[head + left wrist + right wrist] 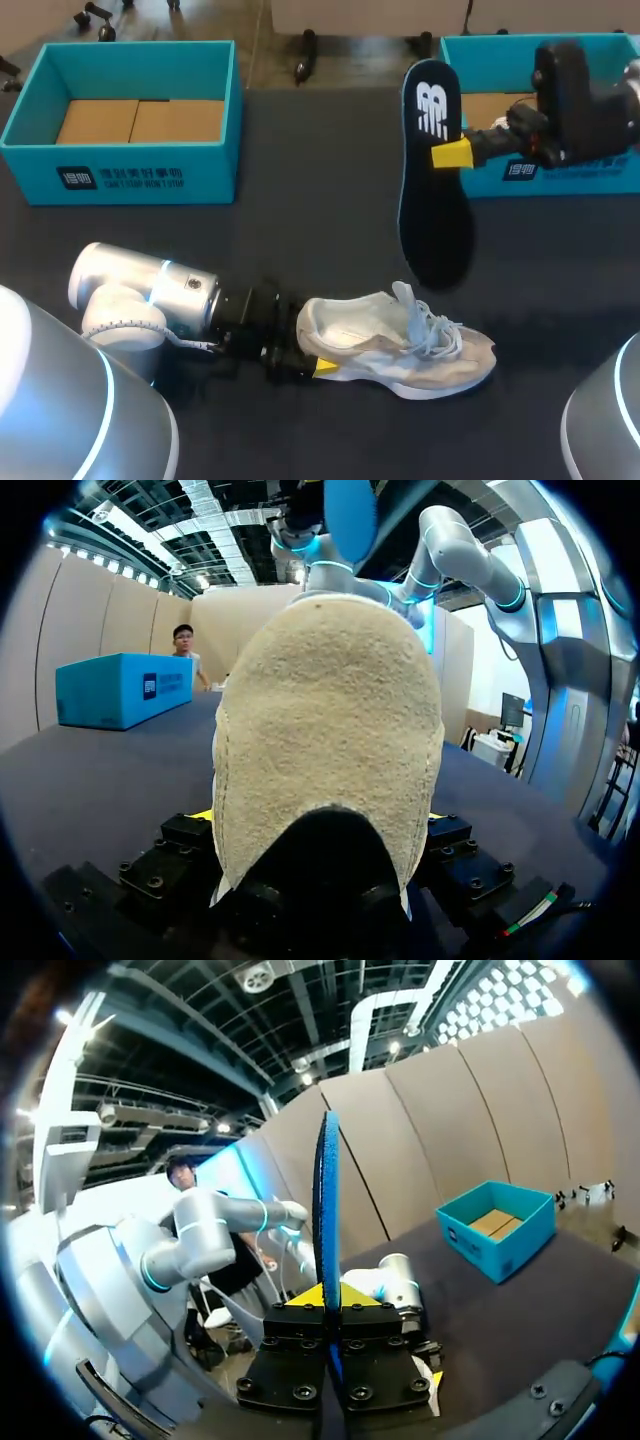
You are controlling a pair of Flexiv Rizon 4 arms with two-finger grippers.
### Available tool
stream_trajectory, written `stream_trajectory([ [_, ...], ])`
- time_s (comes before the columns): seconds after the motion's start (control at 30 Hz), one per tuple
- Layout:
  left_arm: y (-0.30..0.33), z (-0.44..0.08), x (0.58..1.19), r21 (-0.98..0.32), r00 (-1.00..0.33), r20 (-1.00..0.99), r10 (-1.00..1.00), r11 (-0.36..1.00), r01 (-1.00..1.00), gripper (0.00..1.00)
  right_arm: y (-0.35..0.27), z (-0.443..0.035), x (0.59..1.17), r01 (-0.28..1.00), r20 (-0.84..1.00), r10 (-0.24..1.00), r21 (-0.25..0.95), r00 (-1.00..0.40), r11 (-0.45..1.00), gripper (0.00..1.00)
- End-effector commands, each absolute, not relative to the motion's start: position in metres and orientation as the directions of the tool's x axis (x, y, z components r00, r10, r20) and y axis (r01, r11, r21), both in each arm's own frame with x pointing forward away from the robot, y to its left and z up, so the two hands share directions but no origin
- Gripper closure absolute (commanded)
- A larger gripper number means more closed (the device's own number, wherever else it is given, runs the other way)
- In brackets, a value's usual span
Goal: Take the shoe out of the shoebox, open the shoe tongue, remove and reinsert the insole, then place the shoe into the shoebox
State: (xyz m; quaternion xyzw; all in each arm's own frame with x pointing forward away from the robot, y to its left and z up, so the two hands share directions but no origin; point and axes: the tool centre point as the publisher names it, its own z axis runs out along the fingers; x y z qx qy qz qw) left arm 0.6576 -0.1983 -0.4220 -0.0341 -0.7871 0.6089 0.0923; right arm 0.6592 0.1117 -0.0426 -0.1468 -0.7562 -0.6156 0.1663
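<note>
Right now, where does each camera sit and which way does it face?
Head view: fixed above and behind, looking down on the table; both arms show, left gripper on the shoe, right gripper holding the insole.
Left wrist view: on the left wrist, looking along its gripper at the shoe's heel.
Right wrist view: on the right wrist, facing the insole edge-on in its gripper.
Shared: all three show the insole.

left wrist: shoe [330,730] hides fingers [325,367] | right shoebox [585,180] cut by edge
</note>
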Motion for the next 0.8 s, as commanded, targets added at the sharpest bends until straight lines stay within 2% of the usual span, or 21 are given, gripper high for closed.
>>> stream_trajectory([
  [0.03, -0.198, -0.425, 0.660, -0.965, -0.980, 0.104, 0.168, 0.257, -0.058, 1.00, 0.106, -0.022, 0.628, 0.439, 0.430, 0.085, 0.876, -0.899, 0.199, 1.00],
  [0.23, -0.198, -0.425, 0.660, -0.965, -0.980, 0.104, 0.168, 0.257, -0.058, 1.00, 0.107, 0.000, 0.615, 0.456, 0.447, 0.091, 0.874, -0.890, 0.167, 1.00],
  [0.33, -0.198, -0.425, 0.660, -0.965, -0.980, 0.104, 0.168, 0.257, -0.058, 1.00, 0.110, 0.009, 0.607, 0.488, 0.483, 0.064, 0.868, -0.873, 0.093, 1.00],
  [0.8, -0.198, -0.425, 0.660, -0.965, -0.980, 0.104, 0.168, 0.257, -0.058, 1.00, 0.112, 0.006, 0.600, 0.496, 0.493, 0.059, 0.862, -0.868, 0.100, 1.00],
])
